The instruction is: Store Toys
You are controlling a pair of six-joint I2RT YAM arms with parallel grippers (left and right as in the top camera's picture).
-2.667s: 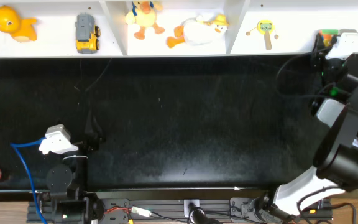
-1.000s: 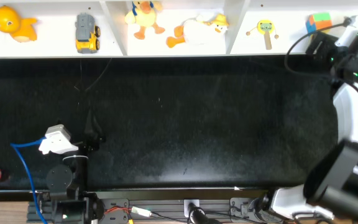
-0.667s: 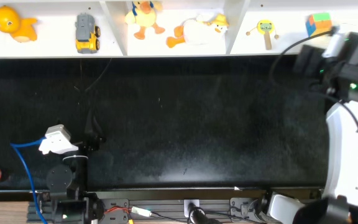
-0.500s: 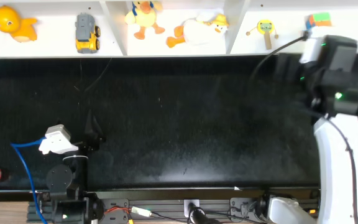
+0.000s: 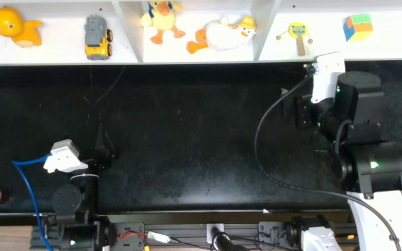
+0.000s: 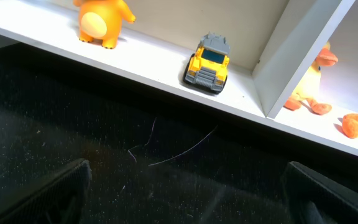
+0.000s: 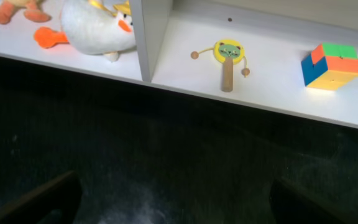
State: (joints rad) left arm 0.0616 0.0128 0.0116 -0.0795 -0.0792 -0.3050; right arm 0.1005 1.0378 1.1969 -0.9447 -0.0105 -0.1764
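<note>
Overhead camera; wrist cameras toward shelf (image 5: pixel 54 49)

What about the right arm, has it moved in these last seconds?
Yes. The right arm has drawn back, up and leftward from the shelf, leaving the colourful cube there.

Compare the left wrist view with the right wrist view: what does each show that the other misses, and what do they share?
Left wrist alone: an orange duck figure and a yellow toy truck, together in one shelf compartment.

Right wrist alone: the rattle drum, the colour cube and the body of the white plush duck.

Both: the white shelf, the black table surface and the yellow plush duck, with its body in the left wrist view and its orange feet in the right.
</note>
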